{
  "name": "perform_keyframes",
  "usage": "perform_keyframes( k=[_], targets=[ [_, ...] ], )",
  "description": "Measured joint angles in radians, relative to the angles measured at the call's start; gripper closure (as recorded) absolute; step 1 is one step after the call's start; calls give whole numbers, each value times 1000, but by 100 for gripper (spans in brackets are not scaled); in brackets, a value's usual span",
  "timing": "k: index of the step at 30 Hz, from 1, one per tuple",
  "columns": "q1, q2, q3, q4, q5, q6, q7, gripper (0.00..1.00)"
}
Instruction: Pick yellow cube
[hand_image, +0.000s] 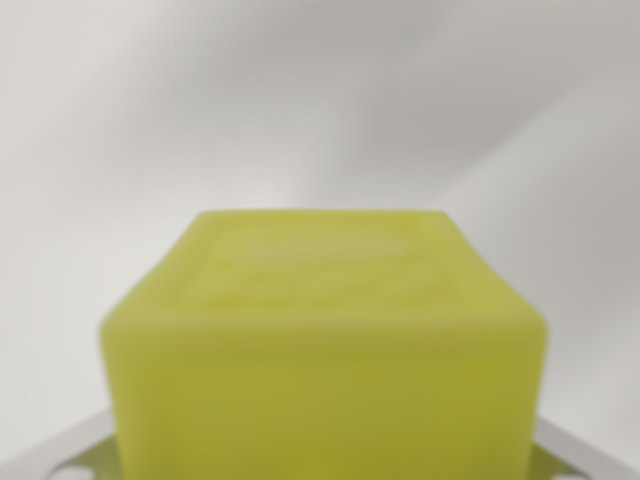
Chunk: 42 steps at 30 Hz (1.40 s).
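I see the yellow cube (322, 350) very big and very close in the wrist view. It fills the low middle of the picture and it is blurry. I can make out a faint raised pattern on its top face.

At the bottom corners two pale flat pieces (80, 440) with small holes stick out from behind the cube, one on each side. They may be parts of my hand, or something the cube sits on. I cannot tell which. I cannot see the fingers, so I cannot tell if the hand is open, closed, or holding the cube.

To do this step well, I think I should keep the cube in the middle, with the same room on both sides, and squeeze on flat sides, not corners. Then I would lift slowly and straight.

Behind the cube is only a plain white desk (320, 100) with soft grey shadows. Nothing there looks to be in my way.
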Motion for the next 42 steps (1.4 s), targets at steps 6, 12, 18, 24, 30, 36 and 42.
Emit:
perform_keyframes(
  k=[6, 12, 18, 24, 30, 36, 42],
  targets=[
    [0, -29, 0, 1, 0, -30, 0, 100],
    [0, -58, 0, 3, -1, -61, 0, 100],
    [0, -85, 0, 7, -1, -93, 1, 100],
    [0, -111, 0, 13, -1, -125, 1, 100],
    [0, -136, 0, 21, -1, -158, 1, 100],
    [0, -159, 0, 31, -1, -191, 1, 100],
    [0, -182, 0, 42, -2, -225, 1, 100]
  ],
)
